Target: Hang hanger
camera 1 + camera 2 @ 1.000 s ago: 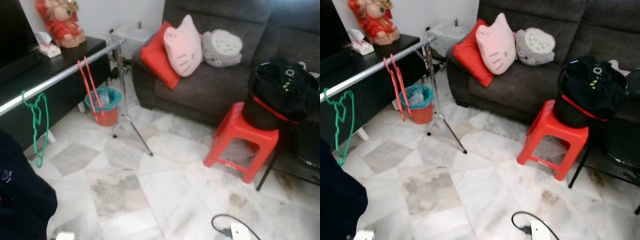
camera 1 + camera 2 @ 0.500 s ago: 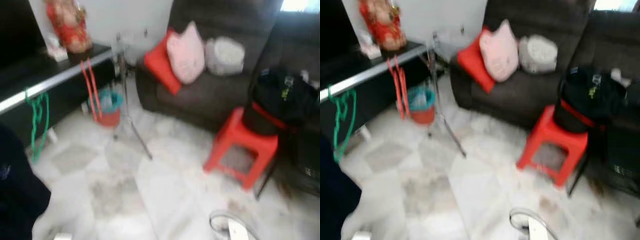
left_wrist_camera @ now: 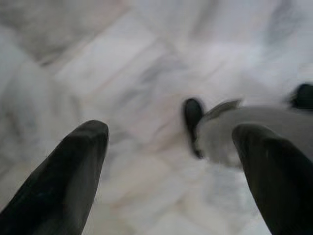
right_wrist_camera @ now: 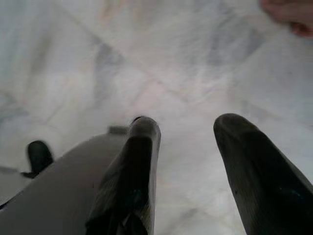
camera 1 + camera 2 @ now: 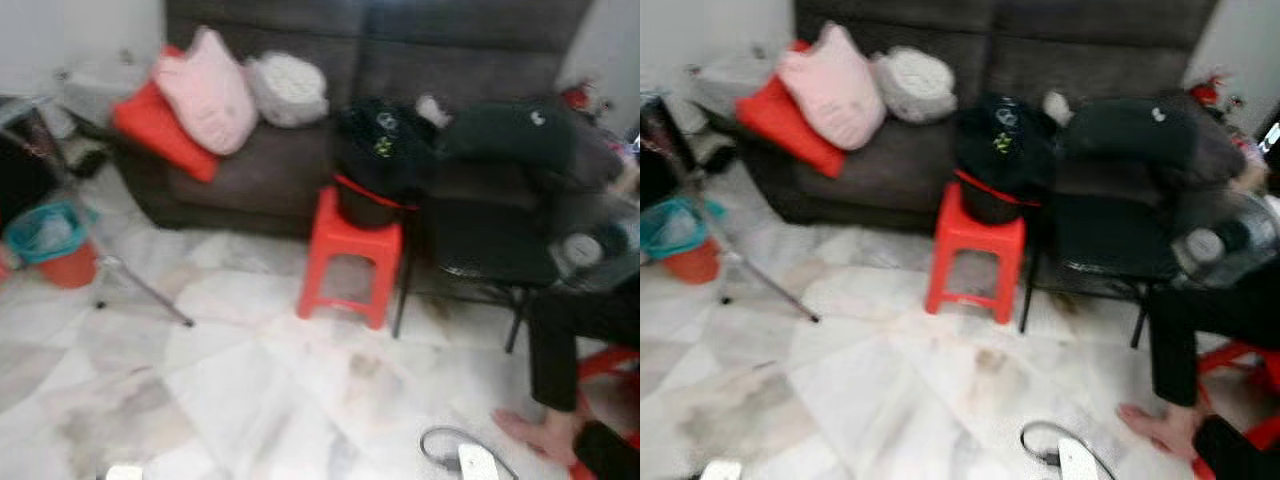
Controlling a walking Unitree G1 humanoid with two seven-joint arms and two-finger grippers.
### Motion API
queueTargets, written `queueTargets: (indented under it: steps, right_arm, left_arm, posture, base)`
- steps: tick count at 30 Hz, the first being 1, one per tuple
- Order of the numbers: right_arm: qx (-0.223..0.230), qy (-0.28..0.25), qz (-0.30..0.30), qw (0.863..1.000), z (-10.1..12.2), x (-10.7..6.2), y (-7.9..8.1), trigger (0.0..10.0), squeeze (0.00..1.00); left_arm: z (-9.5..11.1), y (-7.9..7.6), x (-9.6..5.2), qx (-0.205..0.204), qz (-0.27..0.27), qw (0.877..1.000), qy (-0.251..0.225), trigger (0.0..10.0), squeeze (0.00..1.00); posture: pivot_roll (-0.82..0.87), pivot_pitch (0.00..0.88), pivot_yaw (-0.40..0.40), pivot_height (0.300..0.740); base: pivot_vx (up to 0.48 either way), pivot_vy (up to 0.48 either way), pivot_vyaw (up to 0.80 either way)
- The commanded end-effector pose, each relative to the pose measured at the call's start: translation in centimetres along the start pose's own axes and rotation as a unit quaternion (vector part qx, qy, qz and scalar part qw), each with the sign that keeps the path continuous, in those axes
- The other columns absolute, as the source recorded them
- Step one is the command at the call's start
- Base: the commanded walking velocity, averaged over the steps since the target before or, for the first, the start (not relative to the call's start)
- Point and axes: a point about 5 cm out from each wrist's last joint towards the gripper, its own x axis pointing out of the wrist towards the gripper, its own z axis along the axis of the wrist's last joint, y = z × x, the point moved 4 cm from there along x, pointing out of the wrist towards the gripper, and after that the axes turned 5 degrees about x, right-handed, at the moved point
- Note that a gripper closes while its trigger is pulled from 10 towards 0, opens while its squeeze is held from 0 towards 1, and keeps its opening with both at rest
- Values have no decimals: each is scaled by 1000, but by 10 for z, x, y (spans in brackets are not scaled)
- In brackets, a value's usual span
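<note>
My left gripper (image 3: pixel 171 161) hangs open over the marble floor, its two black fingers (image 3: pixel 73 171) wide apart with nothing between them. My right gripper (image 4: pixel 188 147) is open too, also above bare floor, with nothing in it. A thin metal leg of the clothes rack (image 5: pixel 145 295) slants across the floor at the far left of the blurred eye views. A grey part of my own body (image 3: pixel 244 127) shows beside the left fingers.
A red stool (image 5: pixel 350 255) carrying a black bag (image 5: pixel 375 150) stands before the dark sofa (image 5: pixel 290 175) with its cushions. A black chair (image 5: pixel 480 250) and a seated person's bare foot (image 5: pixel 530 432) are at right. A teal basket (image 5: pixel 45 235) sits far left, a cable and plug (image 5: pixel 470 460) near me.
The head camera has swung to the right: the rail with the green and red hangers slid out at the left, and the chair and a person came in at the right.
</note>
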Motion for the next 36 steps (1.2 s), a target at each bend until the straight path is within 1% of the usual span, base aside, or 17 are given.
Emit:
queueTargets:
  steps: [1,4,13,25,36]
  right_arm:
    - [7,-9,8,1000,4,1,8,10000,0]
    - [9,-12,10,1000,4,1,8,10000,0]
    - [-4,-9,11,1000,3,1,8,10000,0]
    - [-9,-6,14,1000,1,1,11,10000,0]
    - [-14,-5,14,1000,0,1,11,10000,0]
  left_arm:
    - [-16,12,-6,-7,15,1000,20,10000,0]
    - [-18,12,-6,3,14,999,28,10000,0]
    - [-20,11,-6,3,13,999,31,10000,0]
    - [-22,12,-7,7,10,999,35,10000,0]
    - [-22,11,-7,12,7,999,37,10000,0]
  posture:
    - [18,0,-20,740]
    - [13,0,-18,740]
    - [8,0,-17,740]
    - [8,0,-17,740]
    - [5,0,-18,740]
  base:
    - [0,0,0]
    - [0,0,0]
    - [0,0,0]
    - [262,0,0]
    - [323,0,0]
